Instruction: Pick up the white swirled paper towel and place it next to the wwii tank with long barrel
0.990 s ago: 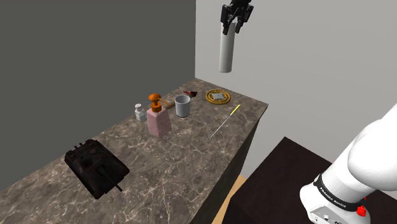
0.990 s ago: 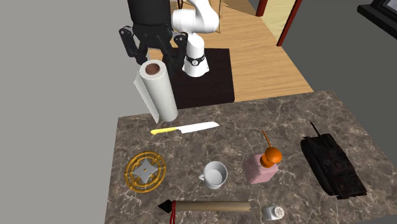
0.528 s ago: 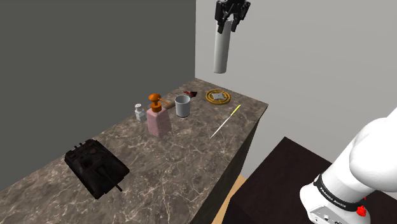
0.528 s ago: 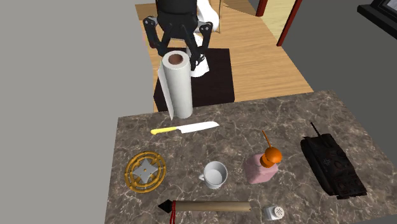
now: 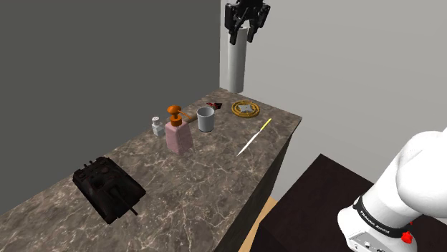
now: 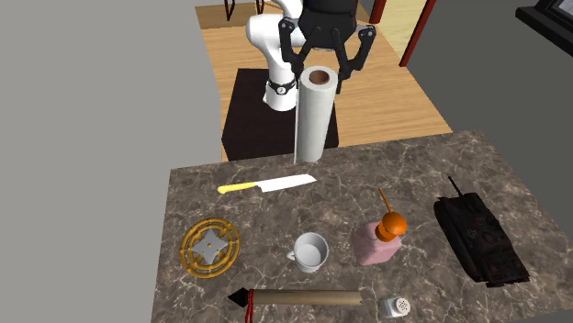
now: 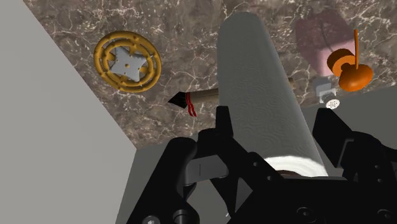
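High above the counter's far end, my gripper [image 5: 246, 26] is shut on the top of a white paper towel roll [image 5: 237, 68], which hangs upright beneath it. From the second exterior view the gripper [image 6: 322, 66] clasps the roll [image 6: 314, 124] over the counter's edge nearest the stand. In the wrist view the roll [image 7: 259, 89] runs out between the black fingers [image 7: 222, 130]. The dark tank [image 5: 107, 187] with its long barrel sits at the counter's other end, at the second exterior view's right [image 6: 479, 237], far from the roll.
On the marble counter [image 5: 215, 179] stand a pink pump bottle [image 5: 178, 133], a white cup [image 5: 205, 119], a small shaker [image 5: 157, 126], a gold disc [image 5: 245, 108], a yellow-handled knife [image 5: 254, 136] and a long brown stick [image 6: 303, 297]. A grey wall [image 5: 107, 64] backs the counter.
The gripper has carried the roll toward the shoulder view's left, and rightward in the second exterior view. The roll hangs straighter. Nothing on the counter moved.
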Motion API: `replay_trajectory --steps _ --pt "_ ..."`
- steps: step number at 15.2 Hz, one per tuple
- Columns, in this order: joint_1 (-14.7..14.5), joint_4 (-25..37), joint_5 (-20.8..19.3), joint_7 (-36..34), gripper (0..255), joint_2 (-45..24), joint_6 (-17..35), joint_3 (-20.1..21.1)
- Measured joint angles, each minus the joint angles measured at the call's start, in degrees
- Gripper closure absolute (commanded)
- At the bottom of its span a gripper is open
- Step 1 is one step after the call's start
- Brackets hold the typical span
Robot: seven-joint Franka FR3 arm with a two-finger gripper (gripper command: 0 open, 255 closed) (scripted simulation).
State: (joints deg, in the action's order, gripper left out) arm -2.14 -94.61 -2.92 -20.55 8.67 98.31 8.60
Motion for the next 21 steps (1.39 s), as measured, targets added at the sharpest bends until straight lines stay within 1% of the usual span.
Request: replay_trajectory --steps 1,11,12,14,16,20,21 --pt "-0.6 -0.7 -0.1 -1.5 255 0.4 0.2 0.9" --pt "-6.4 3.7 -2.5 -15.9 255 -2.0 -3.1 9.6" --pt "-7.0 5.4 -3.1 -17.4 255 -3.4 -3.6 10.6" --pt "-8.3 6.3 -3.9 -20.5 255 -4.4 -4.0 12.3" --pt "-9.7 8.8 -5.1 -23.5 255 -6.5 -5.0 14.1" --pt "-13.0 14.2 -8.0 -29.7 255 -11.1 -7.3 17.6" --pt "-13.9 14.8 -8.6 -31.2 255 -11.8 -7.5 18.3"
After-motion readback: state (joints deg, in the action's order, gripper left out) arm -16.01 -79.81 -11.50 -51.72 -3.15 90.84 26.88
